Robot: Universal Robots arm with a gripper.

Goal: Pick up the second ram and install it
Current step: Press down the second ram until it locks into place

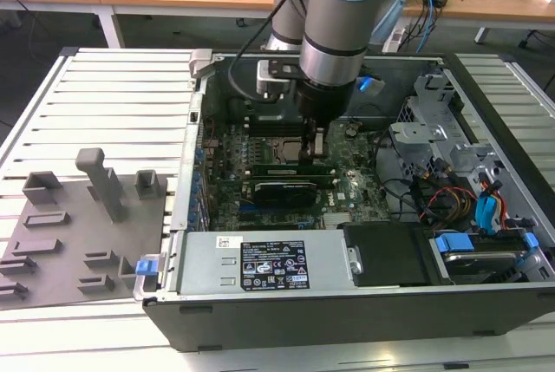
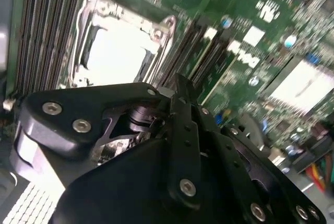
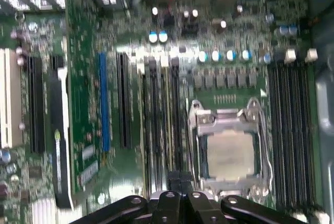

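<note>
In the exterior view my gripper (image 1: pixel 312 153) reaches down into the open computer case, right beside the processor socket (image 1: pixel 277 148). The second ram (image 1: pixel 277 166), a thin green stick, lies along a memory slot directly under the fingertips. I cannot tell whether the tips touch it. In both wrist views the gripper (image 2: pixel 180 83) (image 3: pixel 177 178) has its dark fingers pressed together, with no gap. They hover over the row of long black memory slots (image 3: pixel 164 119) next to the socket (image 3: pixel 229 153) (image 2: pixel 117 54). I cannot single the stick out among the slots there.
A black expansion card (image 1: pixel 282 190) sits just in front of the slots. The power supply (image 1: pixel 269 268), drive cage (image 1: pixel 434 129) and loose cables (image 1: pixel 468 199) crowd the case. A grey tray (image 1: pixel 78 225) lies on the slatted table at the exterior view's left.
</note>
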